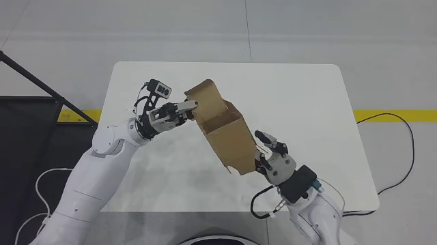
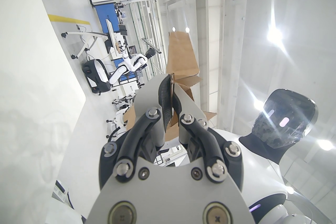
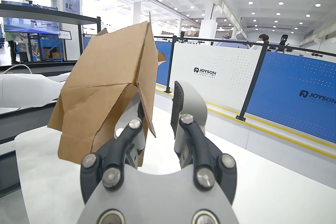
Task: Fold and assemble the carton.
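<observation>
The carton [image 1: 220,127] hangs half-formed over the middle of the white table [image 1: 307,84], its long body running from about 11 o'clock down to 5 o'clock as seen from above. Its lower end hangs clear of the tabletop.

At the carton's 10 o'clock end the left gripper [image 1: 188,110] is clamped tight on a thin cardboard edge. Its wrist view shows the two pads pressed together with the board sandwiched between them. At the 5 o'clock end the right gripper [image 1: 263,155] stands partly open and holds nothing. One ribbed finger [image 3: 178,101] is out in the open, and the other is tucked behind a loose wall of the carton.

What worries me is that the whole box seems to depend on that one pinch. I expect a single narrow grip on a flimsy edge will let the carton swing or sag, and the board could crease or tear at the pads if the arm pulls or twists.

The free end looks ragged, with its flaps splayed and the walls not yet square. If the right gripper closes where it stands, it might crush that wall inward instead of folding along the score. If either arm moves alone, the tube could collapse flat again.
</observation>
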Robot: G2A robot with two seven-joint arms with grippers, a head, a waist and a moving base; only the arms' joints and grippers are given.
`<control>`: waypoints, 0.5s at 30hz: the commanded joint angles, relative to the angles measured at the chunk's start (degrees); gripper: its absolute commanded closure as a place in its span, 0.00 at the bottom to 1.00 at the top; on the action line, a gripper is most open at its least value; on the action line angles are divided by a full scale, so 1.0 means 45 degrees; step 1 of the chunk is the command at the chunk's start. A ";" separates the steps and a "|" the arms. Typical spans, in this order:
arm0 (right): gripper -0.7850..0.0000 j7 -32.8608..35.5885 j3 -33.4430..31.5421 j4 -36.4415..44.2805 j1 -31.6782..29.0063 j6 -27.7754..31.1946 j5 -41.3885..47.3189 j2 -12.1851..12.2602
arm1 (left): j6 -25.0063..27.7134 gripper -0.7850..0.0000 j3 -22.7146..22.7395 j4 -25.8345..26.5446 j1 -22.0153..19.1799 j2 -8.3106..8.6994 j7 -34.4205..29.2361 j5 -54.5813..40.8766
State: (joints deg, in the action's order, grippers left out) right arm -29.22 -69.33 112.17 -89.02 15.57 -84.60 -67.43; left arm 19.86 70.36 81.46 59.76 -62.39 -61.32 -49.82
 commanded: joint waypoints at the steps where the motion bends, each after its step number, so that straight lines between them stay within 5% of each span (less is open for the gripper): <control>1: 0.76 -0.0017 0.0003 0.0011 -0.0019 -0.0020 -0.0053 -0.0002 | 0.0023 1.00 0.0016 -0.0012 0.0004 -0.0015 -0.0017 0.0008; 15: 0.92 0.0014 0.0269 0.0112 -0.0213 -0.1528 -0.0619 -0.0129 | 0.0003 1.00 0.0058 -0.0141 0.0007 -0.0135 -0.0211 0.0068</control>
State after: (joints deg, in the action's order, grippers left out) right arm -29.24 -68.26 112.66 -90.00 8.78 -87.28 -67.99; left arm 19.85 70.63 80.86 59.81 -62.96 -62.24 -49.54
